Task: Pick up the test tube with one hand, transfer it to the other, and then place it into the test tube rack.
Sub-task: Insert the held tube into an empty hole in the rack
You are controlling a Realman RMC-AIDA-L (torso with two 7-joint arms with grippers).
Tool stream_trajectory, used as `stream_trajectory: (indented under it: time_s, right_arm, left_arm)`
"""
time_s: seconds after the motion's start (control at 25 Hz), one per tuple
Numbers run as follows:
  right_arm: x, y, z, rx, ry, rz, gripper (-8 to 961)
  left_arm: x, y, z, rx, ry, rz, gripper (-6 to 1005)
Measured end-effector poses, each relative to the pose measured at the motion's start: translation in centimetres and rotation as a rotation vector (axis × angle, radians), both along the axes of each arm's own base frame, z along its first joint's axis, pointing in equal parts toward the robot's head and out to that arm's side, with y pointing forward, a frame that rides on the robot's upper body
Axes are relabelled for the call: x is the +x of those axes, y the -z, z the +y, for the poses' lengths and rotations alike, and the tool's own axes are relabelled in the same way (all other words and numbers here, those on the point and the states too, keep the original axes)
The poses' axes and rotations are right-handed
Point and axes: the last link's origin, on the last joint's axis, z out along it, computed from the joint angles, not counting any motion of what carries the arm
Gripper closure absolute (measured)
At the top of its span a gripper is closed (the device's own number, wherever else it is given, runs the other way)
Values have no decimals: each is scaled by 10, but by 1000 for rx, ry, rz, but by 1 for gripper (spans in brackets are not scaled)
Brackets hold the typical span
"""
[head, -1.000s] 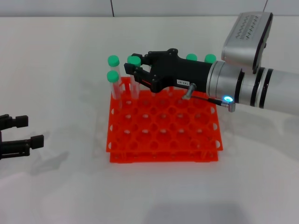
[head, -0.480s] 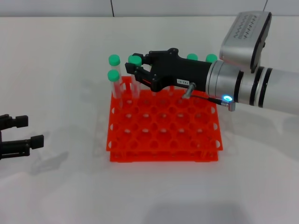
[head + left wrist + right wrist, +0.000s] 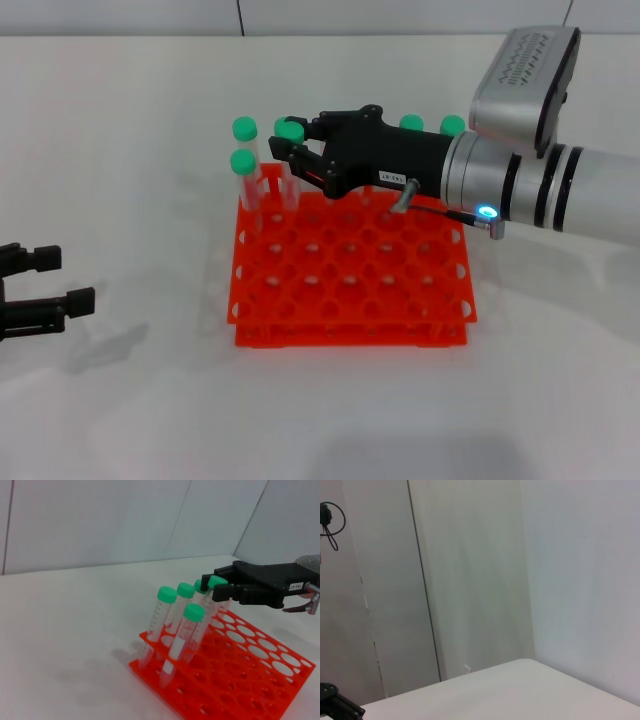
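The orange-red test tube rack (image 3: 350, 300) (image 3: 250, 680) stands at the table's middle. My right gripper (image 3: 292, 158) (image 3: 220, 586), black with a white label, reaches in from the right over the rack's back left corner. It is shut on the test tube (image 3: 290, 185) (image 3: 206, 620) just below its green cap. The tube's lower end sits in a second-row hole and the tube leans slightly. My left gripper (image 3: 55, 280) rests open and empty near the table's left edge, well away from the rack.
Two more green-capped tubes (image 3: 243, 165) (image 3: 165, 625) stand in the rack's back left corner, close to the held one. Two green caps (image 3: 430, 124) show behind the right gripper's body. The right wrist view shows only walls and a strip of table.
The right gripper and the tube's cap have stayed in place. The left arm has not moved.
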Motion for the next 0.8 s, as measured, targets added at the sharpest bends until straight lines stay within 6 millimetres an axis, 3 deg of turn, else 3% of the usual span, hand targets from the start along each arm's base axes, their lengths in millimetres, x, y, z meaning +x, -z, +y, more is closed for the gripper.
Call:
stream_trajectory:
  time_s: [0.8]
  right_arm:
    - [2,4,1,3,10,-29,687]
  left_arm:
    - [0,2,2,0,6,-4,111]
